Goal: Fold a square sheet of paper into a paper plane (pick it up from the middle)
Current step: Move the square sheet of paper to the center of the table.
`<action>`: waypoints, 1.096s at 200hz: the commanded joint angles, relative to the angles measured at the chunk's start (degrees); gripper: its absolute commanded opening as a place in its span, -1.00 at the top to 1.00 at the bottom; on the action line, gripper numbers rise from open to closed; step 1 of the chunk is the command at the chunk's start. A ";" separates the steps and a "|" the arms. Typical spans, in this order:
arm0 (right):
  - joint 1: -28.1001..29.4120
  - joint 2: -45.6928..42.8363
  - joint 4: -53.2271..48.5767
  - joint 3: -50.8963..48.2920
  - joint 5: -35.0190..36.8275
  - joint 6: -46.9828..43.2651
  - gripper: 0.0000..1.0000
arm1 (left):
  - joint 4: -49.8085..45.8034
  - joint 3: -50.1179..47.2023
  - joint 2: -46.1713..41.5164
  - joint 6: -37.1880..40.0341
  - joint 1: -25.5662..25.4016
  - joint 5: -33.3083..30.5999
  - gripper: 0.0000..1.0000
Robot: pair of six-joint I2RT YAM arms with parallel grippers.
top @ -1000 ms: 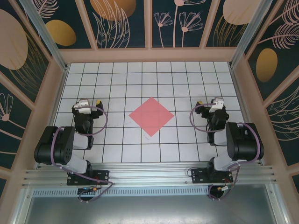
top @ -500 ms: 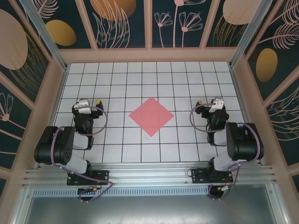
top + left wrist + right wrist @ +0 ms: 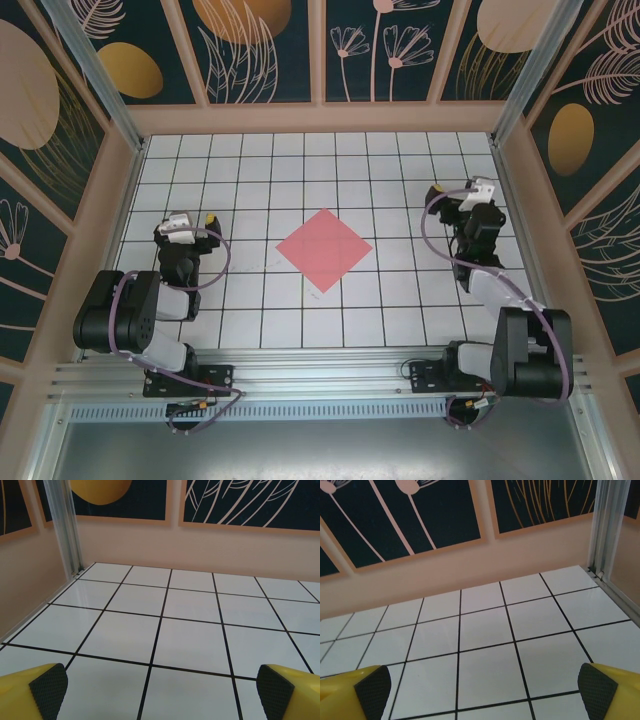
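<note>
Paper (image 3: 324, 250) lay flat and unfolded in the middle of the table (image 3: 250, 330), between the two arms and touched by neither. It sat turned like a diamond, with one corner toward the back wall (image 3: 320, 118), one toward the near edge and one out to each side. Being square, it had no long axis, only two diagonals, one running near to far and the other from arm to arm. The left gripper (image 3: 190, 226) stood well off to the paper's left, about level with its far half. Its jaws were spread wide with nothing between the black pads (image 3: 48, 685). The right gripper (image 3: 462, 195) was just as wide and just as empty, well off to the right and further back than the sheet's far corner. Both faced the back wall over bare tiles, so I judged each would have to swing inward, the right one also drawing nearer. The left looked slightly closer to the centre, where the pick-up belonged.
</note>
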 commanded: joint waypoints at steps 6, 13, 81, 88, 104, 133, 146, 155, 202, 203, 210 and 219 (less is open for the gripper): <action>-0.57 -1.42 -20.94 6.84 -5.12 8.54 -0.98 | 1.60 1.24 0.57 0.59 0.51 0.37 -0.98; -0.66 -1.78 -21.31 6.45 -8.73 9.24 -0.98 | 1.30 1.34 0.53 0.45 0.46 0.40 -0.98; 10.48 2.15 -24.51 4.86 -20.58 9.99 -0.96 | 7.64 -2.00 -0.24 -0.69 0.49 -3.47 -0.97; 12.78 3.19 -25.44 5.34 -18.32 9.60 -0.96 | 12.85 -5.14 -1.05 -1.39 0.51 -5.26 -0.98; 17.11 6.17 -27.64 7.20 -15.99 9.47 -0.91 | 22.61 -10.60 -2.11 -2.42 0.51 -8.75 -0.97; 23.12 11.48 -28.26 9.85 -14.09 10.62 -0.87 | 9.25 -9.31 -11.72 -2.96 0.51 -8.28 -0.97; 25.99 13.93 -29.33 11.87 -13.50 10.73 -0.84 | -8.45 -4.31 -19.04 -5.66 0.51 -8.32 -0.97; 28.13 15.64 -29.72 13.15 -12.69 10.65 -0.84 | -17.91 -0.99 -22.85 -7.10 0.51 -7.33 -0.98; 35.90 26.41 -32.09 22.16 -14.23 10.75 -0.76 | -34.16 2.87 -35.23 -17.37 0.51 -0.76 -0.98; 36.11 26.66 -32.19 22.37 -14.25 10.73 -0.76 | -34.71 3.08 -35.24 -17.67 0.51 -0.49 -0.97; 37.38 28.29 -32.66 24.01 -14.19 10.80 -0.76 | -38.92 4.81 -35.26 -19.04 0.51 1.55 -0.97; 38.68 30.16 -33.02 25.84 -14.54 10.95 -0.76 | -44.21 7.13 -34.81 -19.82 0.51 4.48 -0.98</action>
